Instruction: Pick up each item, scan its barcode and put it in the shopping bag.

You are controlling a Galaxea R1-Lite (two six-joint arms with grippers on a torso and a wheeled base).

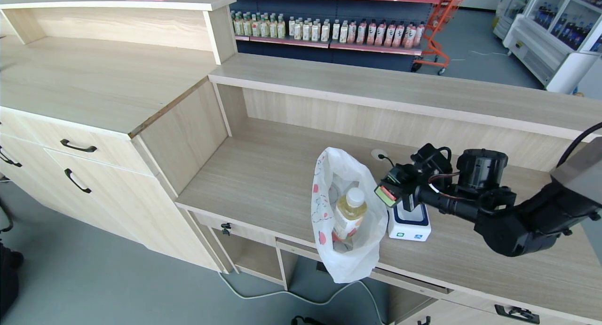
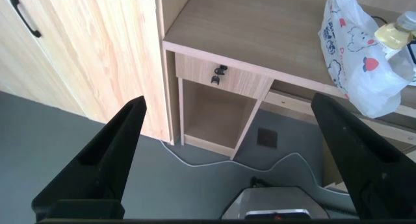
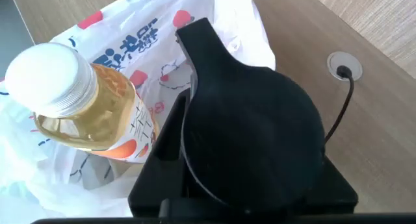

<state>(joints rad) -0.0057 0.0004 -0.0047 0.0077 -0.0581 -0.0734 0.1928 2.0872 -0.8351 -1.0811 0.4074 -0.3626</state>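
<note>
Head view: you see the bag (image 1: 350, 264) at the counter's (image 1: 263, 184) front edge, the bottle (image 1: 350, 212) upright inside it. The scanner (image 1: 409, 225) sits just beside the bag. The right gripper (image 1: 392, 192) hangs over the scanner, near the bottle; it is holding something.
Left wrist view: the left gripper (image 2: 229, 104) is spread wide and empty over the floor (image 2: 58, 133), well apart from the bag (image 2: 354, 68).
Right wrist view: the bottle's (image 3: 91, 113) cap is close up, and a black object in the gripper blocks the middle.
</note>
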